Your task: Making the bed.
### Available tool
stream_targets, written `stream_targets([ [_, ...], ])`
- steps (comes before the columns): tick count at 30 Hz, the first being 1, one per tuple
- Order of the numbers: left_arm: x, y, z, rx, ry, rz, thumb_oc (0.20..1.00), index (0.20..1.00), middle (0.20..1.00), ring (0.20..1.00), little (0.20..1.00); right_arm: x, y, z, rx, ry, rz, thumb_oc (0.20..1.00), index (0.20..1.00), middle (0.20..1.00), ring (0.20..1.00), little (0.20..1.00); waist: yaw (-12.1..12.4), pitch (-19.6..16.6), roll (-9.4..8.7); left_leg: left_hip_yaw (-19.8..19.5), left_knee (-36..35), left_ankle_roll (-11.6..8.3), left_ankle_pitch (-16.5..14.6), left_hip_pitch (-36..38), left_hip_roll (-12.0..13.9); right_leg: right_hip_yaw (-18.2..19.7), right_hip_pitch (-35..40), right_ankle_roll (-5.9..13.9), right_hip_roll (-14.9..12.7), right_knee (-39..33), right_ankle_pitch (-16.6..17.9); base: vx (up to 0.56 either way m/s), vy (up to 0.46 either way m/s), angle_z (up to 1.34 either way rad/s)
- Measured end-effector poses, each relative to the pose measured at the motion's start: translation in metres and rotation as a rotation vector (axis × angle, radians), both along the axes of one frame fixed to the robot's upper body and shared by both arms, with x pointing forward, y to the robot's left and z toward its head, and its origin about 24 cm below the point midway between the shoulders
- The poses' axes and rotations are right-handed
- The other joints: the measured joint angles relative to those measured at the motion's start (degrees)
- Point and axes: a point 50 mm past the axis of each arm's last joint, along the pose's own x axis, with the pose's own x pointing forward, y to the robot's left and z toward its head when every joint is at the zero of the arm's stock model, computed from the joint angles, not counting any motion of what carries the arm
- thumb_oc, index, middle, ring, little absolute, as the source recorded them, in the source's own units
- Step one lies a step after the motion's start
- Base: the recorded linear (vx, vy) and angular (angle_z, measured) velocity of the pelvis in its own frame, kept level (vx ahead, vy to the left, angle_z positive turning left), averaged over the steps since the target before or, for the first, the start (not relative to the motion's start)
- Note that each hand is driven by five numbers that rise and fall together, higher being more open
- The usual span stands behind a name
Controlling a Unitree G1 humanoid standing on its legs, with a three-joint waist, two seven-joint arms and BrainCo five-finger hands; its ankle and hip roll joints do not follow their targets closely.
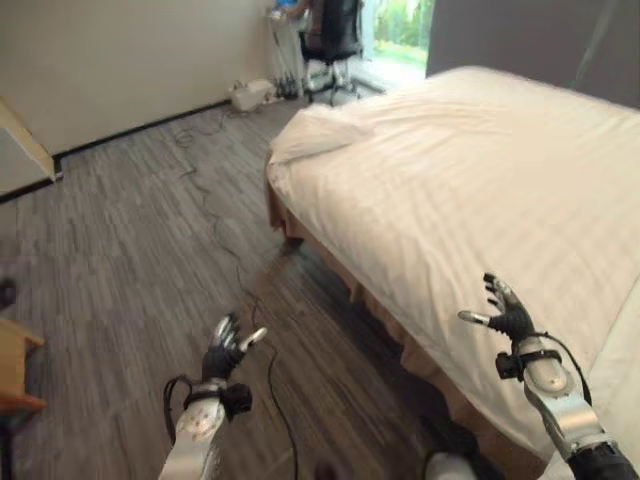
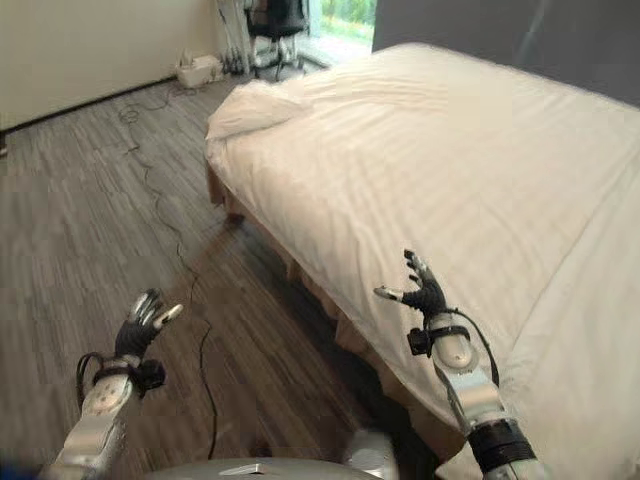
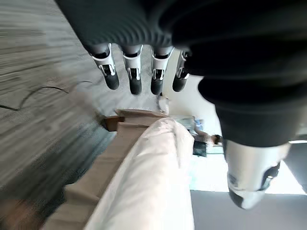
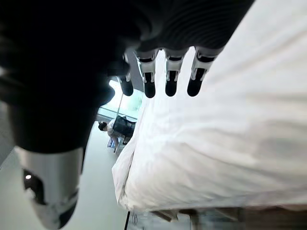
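Note:
A wide bed (image 1: 480, 190) under a white striped duvet fills the right of the eye views, its cover hanging over the near side. A bunched fold of the duvet (image 1: 315, 132) sticks out at the far corner. My right hand (image 1: 508, 314) hovers open over the bed's near edge, fingers spread, holding nothing; its wrist view looks along the fingers (image 4: 170, 76) at the duvet (image 4: 230, 143). My left hand (image 1: 227, 349) hangs open above the wooden floor, left of the bed, empty; its fingers (image 3: 136, 72) point toward the bed's side (image 3: 144, 167).
Grey wood-plank floor (image 1: 150, 230) spreads to the left. A black office chair (image 1: 335, 40) and a white box with cables (image 1: 250, 94) stand by the far wall. A wooden piece of furniture (image 1: 15, 370) sits at the left edge. A person (image 3: 208, 140) is near the chair.

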Motion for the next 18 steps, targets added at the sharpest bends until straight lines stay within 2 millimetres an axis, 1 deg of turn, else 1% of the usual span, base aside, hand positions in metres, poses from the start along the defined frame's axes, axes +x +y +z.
stream_targets([
  [1, 0.007, -0.002, 0.013, 0.010, -0.059, -0.018, 1.000, 1.000, 1.000, 1.000, 1.000, 0.001, 0.003, 0.004, 0.006, -0.018, 0.012, 1.000, 1.000, 1.000, 1.000, 1.000, 0.5, 0.7, -0.32, -1.3, 0.4, 0.05, 0.2, -1.3, 0.2, 2.7, 0.0, -1.79, 2.1, -2.5, -2.5, 0.23, -0.305, 1.83],
  [2, 0.014, 0.001, 0.027, 0.050, -0.107, -0.048, 1.000, 1.000, 1.000, 1.000, 1.000, 0.003, 0.007, 0.014, 0.022, -0.073, 0.023, 1.000, 1.000, 1.000, 1.000, 1.000, 0.9, 2.2, -2.48, -4.7, 1.7, 0.42, 0.8, -4.4, -1.2, 7.6, 5.2, -4.50, 5.7, -16.2, -4.2, 0.21, -0.270, 1.58],
  [3, 0.015, 0.005, 0.030, 0.067, -0.107, -0.048, 1.000, 1.000, 1.000, 1.000, 1.000, 0.006, 0.008, 0.015, 0.030, -0.086, 0.024, 1.000, 1.000, 1.000, 1.000, 1.000, 1.5, 3.2, -3.12, -5.3, 1.2, 0.08, 1.1, -4.7, -2.1, 9.2, 8.3, -6.02, 5.8, -21.1, 0.3, 0.21, -0.268, 1.68],
  [4, 0.014, 0.002, 0.035, 0.038, -0.125, -0.065, 1.000, 1.000, 1.000, 1.000, 1.000, 0.003, 0.006, 0.016, 0.021, -0.085, 0.022, 1.000, 1.000, 1.000, 1.000, 1.000, 1.8, 3.8, -2.29, -7.9, 0.8, -0.51, 1.5, -5.3, -2.2, 8.7, 10.5, -6.30, 6.3, -24.3, 2.0, 0.13, -0.128, 1.15],
  [5, 0.011, 0.001, 0.051, 0.040, -0.195, -0.081, 1.000, 1.000, 1.000, 1.000, 1.000, 0.002, 0.006, 0.018, 0.026, -0.094, 0.021, 1.000, 1.000, 1.000, 1.000, 1.000, 2.1, 4.4, -2.85, -8.9, 0.2, -1.44, 1.4, -4.8, -3.0, 6.9, 11.5, -7.00, 5.4, -27.4, 2.6, 0.14, -0.126, 0.85],
  [6, 0.008, 0.005, 0.059, 0.046, -0.249, -0.068, 1.000, 1.000, 1.000, 1.000, 1.000, 0.004, 0.008, 0.018, 0.039, -0.098, 0.022, 1.000, 1.000, 1.000, 1.000, 1.000, 3.0, 4.9, -3.66, -8.8, 0.3, -2.41, 0.9, -5.1, -3.8, 5.7, 11.6, -7.28, 4.1, -28.5, 4.3, 0.18, -0.184, 0.52],
  [7, 0.008, 0.009, 0.061, 0.048, -0.261, -0.053, 1.000, 1.000, 1.000, 1.000, 1.000, 0.008, 0.010, 0.021, 0.051, -0.117, 0.021, 1.000, 1.000, 1.000, 1.000, 1.000, 4.0, 5.2, -2.74, -7.7, 3.5, -2.07, 1.0, -4.9, -4.1, 4.6, 12.6, -7.21, 3.1, -29.0, 4.4, 0.13, -0.167, 0.28],
  [8, 0.005, 0.010, 0.061, 0.042, -0.267, -0.043, 1.000, 1.000, 1.000, 1.000, 1.000, 0.007, 0.009, 0.024, 0.042, -0.123, 0.031, 1.000, 1.000, 1.000, 1.000, 1.000, 4.8, 5.0, -0.65, -7.7, 5.3, -3.25, -1.0, -3.3, -3.0, 3.5, 13.6, -6.74, 3.6, -29.4, 4.4, -0.02, -0.178, 0.42],
  [9, 0.003, 0.011, 0.063, 0.038, -0.284, -0.038, 1.000, 1.000, 1.000, 1.000, 1.000, 0.008, 0.010, 0.026, 0.039, -0.131, 0.041, 1.000, 1.000, 1.000, 1.000, 1.000, 4.7, 5.6, 0.69, -7.8, 3.9, -2.91, 0.1, -2.9, -3.0, 1.9, 15.0, -6.20, 3.8, -30.2, 4.6, -0.12, -0.171, 0.43],
  [10, 0.002, 0.011, 0.067, 0.029, -0.305, -0.036, 1.000, 1.000, 1.000, 1.000, 1.000, 0.007, 0.010, 0.026, 0.034, -0.135, 0.050, 1.000, 1.000, 1.000, 1.000, 1.000, 5.0, 5.6, 1.06, -8.1, 4.0, -2.91, 0.1, -2.9, -3.0, 1.1, 15.2, -6.16, 3.5, -30.7, 4.5, -0.14, -0.121, 0.63],
  [11, 0.005, 0.004, 0.073, -0.013, -0.354, -0.049, 1.000, 1.000, 1.000, 1.000, 1.000, 0.008, 0.008, 0.030, 0.016, -0.149, 0.063, 1.000, 1.000, 1.000, 1.000, 1.000, 5.4, 6.7, 2.00, -8.6, 6.6, -4.61, 1.5, -5.7, -3.6, -2.2, 15.2, -6.19, 3.7, -30.4, 4.8, -0.04, -0.083, 1.22],
  [12, 0.016, -0.005, 0.081, -0.035, -0.403, -0.079, 1.000, 1.000, 1.000, 1.000, 1.000, 0.006, 0.001, 0.031, -0.014, -0.151, 0.059, 1.000, 1.000, 1.000, 1.000, 1.000, 4.0, 8.1, 1.74, -8.1, 8.9, -8.95, 2.5, -8.2, -3.9, -6.5, 15.8, -7.33, 1.6, -31.2, 4.6, 0.10, -0.062, 1.54],
  [13, 0.019, -0.012, 0.082, -0.047, -0.408, -0.105, 1.000, 1.000, 1.000, 1.000, 1.000, 0.008, -0.003, 0.034, -0.042, -0.154, 0.059, 1.000, 1.000, 1.000, 1.000, 1.000, 4.4, 9.0, 1.51, -2.5, 10.1, -8.45, 1.7, -9.5, -3.2, -8.6, 15.6, -7.56, 0.7, -31.1, 4.7, 0.13, -0.077, 1.41],
  [14, 0.018, -0.013, 0.076, -0.051, -0.382, -0.117, 1.000, 1.000, 1.000, 1.000, 1.000, 0.011, -0.003, 0.037, -0.052, -0.168, 0.059, 1.000, 1.000, 1.000, 1.000, 1.000, 5.1, 9.6, 0.54, 6.0, 11.4, -6.44, 0.1, -8.3, -1.3, -9.8, 16.0, -7.70, -0.2, -30.9, 4.7, 0.17, -0.054, 1.04],
  [15, 0.018, -0.016, 0.070, -0.059, -0.351, -0.133, 1.000, 1.000, 1.000, 1.000, 1.000, 0.012, -0.005, 0.041, -0.059, -0.181, 0.054, 1.000, 1.000, 1.000, 1.000, 1.000, 4.2, 9.6, 1.05, 14.3, 11.3, -6.21, -0.4, -5.2, 0.4, -11.7, 17.8, -6.05, -0.3, -30.8, 3.2, 0.20, -0.021, 0.71],
  [16, 0.017, -0.018, 0.068, -0.063, -0.343, -0.140, 1.000, 1.000, 1.000, 1.000, 1.000, 0.012, -0.007, 0.043, -0.065, -0.187, 0.051, 1.000, 1.000, 1.000, 1.000, 1.000, 4.2, 9.5, 1.21, 14.4, 9.9, -6.14, -1.1, -4.0, 0.5, -12.0, 18.1, -5.64, -0.2, -30.9, 3.0, 0.18, -0.002, 0.50],
  [17, 0.014, -0.018, 0.066, -0.063, -0.336, -0.149, 1.000, 1.000, 1.000, 1.000, 1.000, 0.015, -0.008, 0.048, -0.072, -0.206, 0.050, 1.000, 1.000, 1.000, 1.000, 1.000, 4.7, 9.7, 1.43, 14.3, 7.8, -2.78, -1.3, -2.5, 0.3, -11.5, 18.5, -4.76, -0.1, -31.1, 3.1, 0.20, 0.029, 0.00],
  [18, 0.010, -0.012, 0.063, -0.057, -0.319, -0.131, 1.000, 1.000, 1.000, 1.000, 1.000, 0.017, -0.003, 0.050, -0.057, -0.226, 0.049, 1.000, 1.000, 1.000, 1.000, 1.000, 5.2, 10.1, 0.26, 12.6, 7.2, -1.66, -1.4, -1.2, -1.3, -11.4, 19.3, -4.68, -0.7, -30.9, 3.5, 0.15, 0.051, 0.04],
])
